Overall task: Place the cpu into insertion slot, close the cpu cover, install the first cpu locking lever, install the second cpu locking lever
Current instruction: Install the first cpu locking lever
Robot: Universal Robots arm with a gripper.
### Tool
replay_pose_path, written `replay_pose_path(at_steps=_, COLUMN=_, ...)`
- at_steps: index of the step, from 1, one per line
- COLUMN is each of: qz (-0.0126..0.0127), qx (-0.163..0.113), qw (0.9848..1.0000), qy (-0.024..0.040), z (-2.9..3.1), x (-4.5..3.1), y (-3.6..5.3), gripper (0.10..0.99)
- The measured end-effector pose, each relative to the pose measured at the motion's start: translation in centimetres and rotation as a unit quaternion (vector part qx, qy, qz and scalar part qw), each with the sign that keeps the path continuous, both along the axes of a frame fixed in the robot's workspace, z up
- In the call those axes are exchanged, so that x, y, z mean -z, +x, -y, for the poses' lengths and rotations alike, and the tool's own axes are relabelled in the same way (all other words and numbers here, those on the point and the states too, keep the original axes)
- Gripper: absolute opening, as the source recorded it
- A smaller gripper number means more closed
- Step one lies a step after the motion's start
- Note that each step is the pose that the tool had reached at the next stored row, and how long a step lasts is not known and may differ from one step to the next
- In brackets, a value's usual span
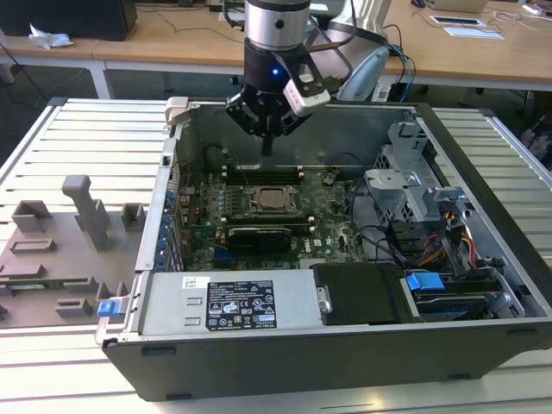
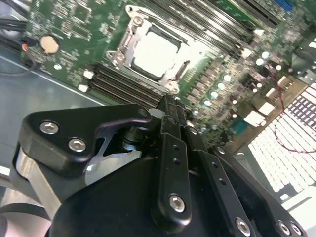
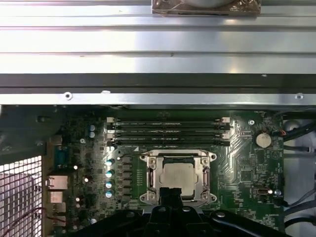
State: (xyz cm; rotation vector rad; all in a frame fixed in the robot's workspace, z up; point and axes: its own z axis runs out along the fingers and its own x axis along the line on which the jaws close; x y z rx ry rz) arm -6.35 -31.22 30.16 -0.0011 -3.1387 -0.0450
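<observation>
The cpu (image 1: 274, 200) (image 2: 155, 52) (image 3: 178, 178) lies flat in the insertion slot (image 3: 148, 170) on the green motherboard, with its silvery top showing. The cpu cover (image 2: 129, 37) (image 3: 206, 173) lies down around it as a metal frame. I cannot tell how the thin locking levers at the frame's sides are set. My gripper (image 1: 267, 147) (image 2: 170, 106) (image 3: 170, 193) hangs above the board, over the edge of the socket nearest the case's back wall. It touches nothing, and its fingers are shut together with nothing between them.
Long memory slots (image 3: 168, 133) run beside the socket. A black block (image 1: 259, 235) sits on the socket's other side. The open case (image 1: 345, 129) walls the board in, with a drive cage (image 1: 414, 190) and cables on the exterior view's right. The power supply (image 1: 228, 302) is in front.
</observation>
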Motion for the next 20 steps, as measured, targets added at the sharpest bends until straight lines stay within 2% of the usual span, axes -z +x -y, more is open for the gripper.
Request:
replay_pose_path(at_steps=3, qz=0.0003, qx=0.0, qw=1.0, qy=0.0, z=0.0, x=0.0, y=-1.49, gripper=0.106)
replay_pose_path(at_steps=11, qz=0.0004, qx=0.0, qw=1.0, qy=0.0, z=0.0, x=0.0, y=-3.38, gripper=0.106)
replay_pose_path(at_steps=14, qz=0.0004, qx=0.0, qw=1.0, qy=0.0, z=0.0, x=0.01, y=-3.95, gripper=0.106)
replay_pose_path(at_steps=20, qz=0.0004, qx=0.0, qw=1.0, qy=0.0, z=0.0, x=0.27, y=-4.22, gripper=0.106)
